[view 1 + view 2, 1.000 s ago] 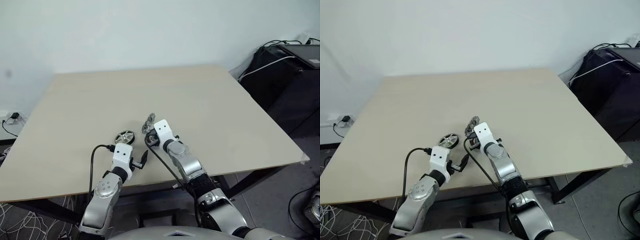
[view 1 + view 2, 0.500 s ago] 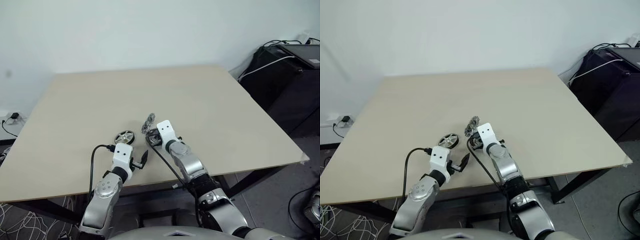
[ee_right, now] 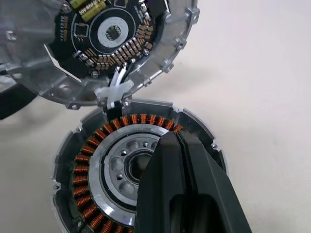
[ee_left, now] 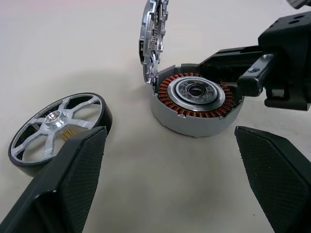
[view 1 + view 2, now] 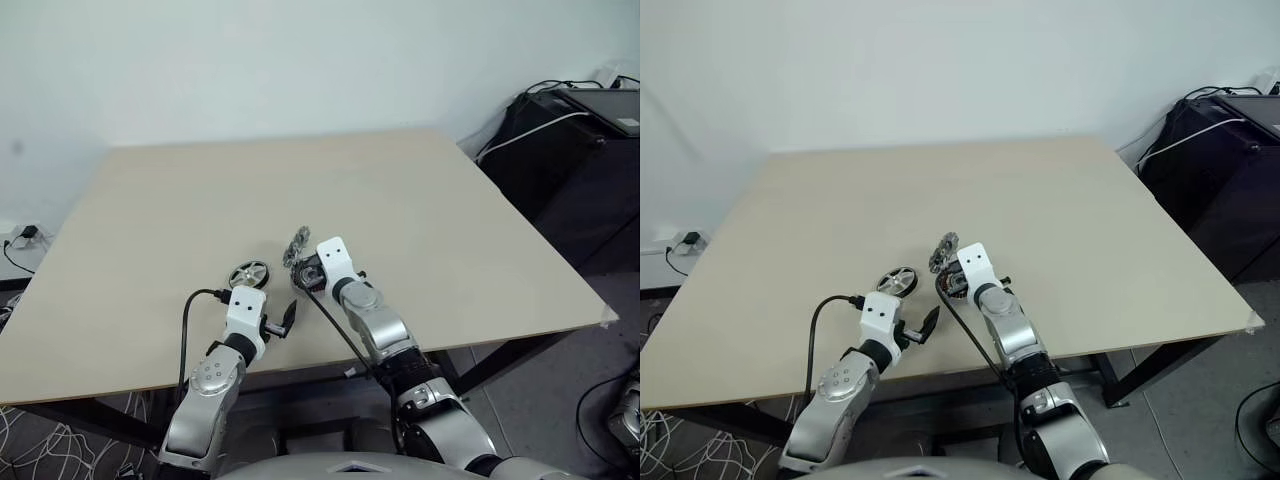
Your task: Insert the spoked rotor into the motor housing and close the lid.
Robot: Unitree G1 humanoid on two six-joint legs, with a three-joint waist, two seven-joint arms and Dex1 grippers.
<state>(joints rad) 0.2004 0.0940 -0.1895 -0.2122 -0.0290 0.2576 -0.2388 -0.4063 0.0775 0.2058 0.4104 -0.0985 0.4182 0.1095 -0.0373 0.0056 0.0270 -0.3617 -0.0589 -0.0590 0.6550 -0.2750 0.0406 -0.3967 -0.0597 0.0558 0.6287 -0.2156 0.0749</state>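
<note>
The spoked rotor lies flat on the table, dark rim around silver spokes, also visible as the rotor just ahead of my left arm. To its right sits the motor housing, copper windings ringing a silver centre. The lid stands upright on its hinged edge behind the housing, and its inner face carries a circuit board. My right gripper is shut, empty, its tips over the housing's right side. My left gripper is open, short of both parts, holding nothing.
The beige table spreads wide beyond the parts. Black equipment with cables stands off the table's right side. A wall socket and cable lie at the left.
</note>
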